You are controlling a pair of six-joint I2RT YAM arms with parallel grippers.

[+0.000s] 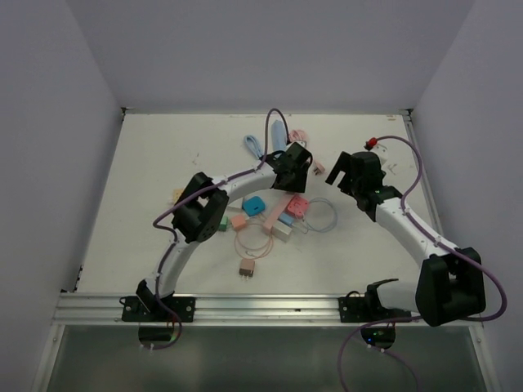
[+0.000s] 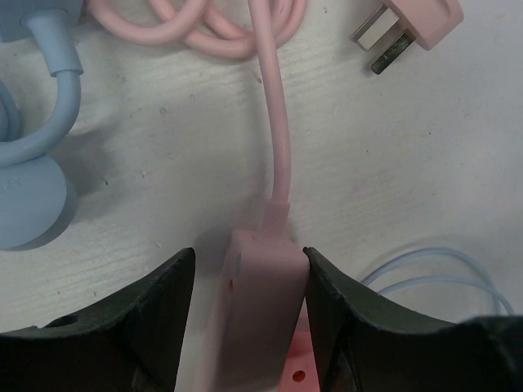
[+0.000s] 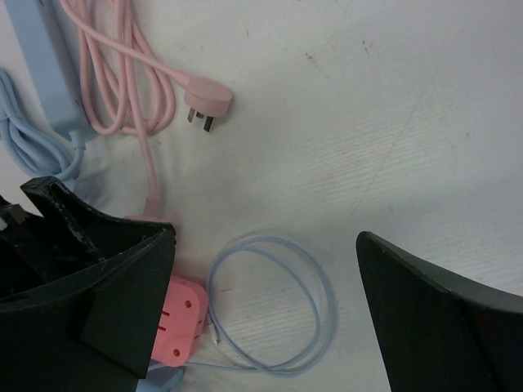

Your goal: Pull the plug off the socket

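A pale pink block (image 2: 260, 302) on the end of a pink cord (image 2: 280, 139) stands between the fingers of my left gripper (image 2: 249, 257). The right finger touches it and a narrow gap shows at the left finger, so the jaws are open around it. A coral socket block (image 3: 176, 327) with holes in its face lies right beside it. I cannot tell whether the two are joined. My right gripper (image 3: 265, 237) hangs wide open above the table just right of the coral block, holding nothing. From above, the left gripper (image 1: 296, 167) and right gripper (image 1: 337, 175) face each other.
The pink cord's three-pin plug (image 3: 208, 102) lies free on the table. A thin light blue cable loop (image 3: 270, 306) lies by the coral block. A light blue cord and strip (image 1: 274, 139) lie at the back. Teal (image 1: 254, 206), tan (image 1: 239, 220) and brown (image 1: 247, 267) adapters lie nearer the front.
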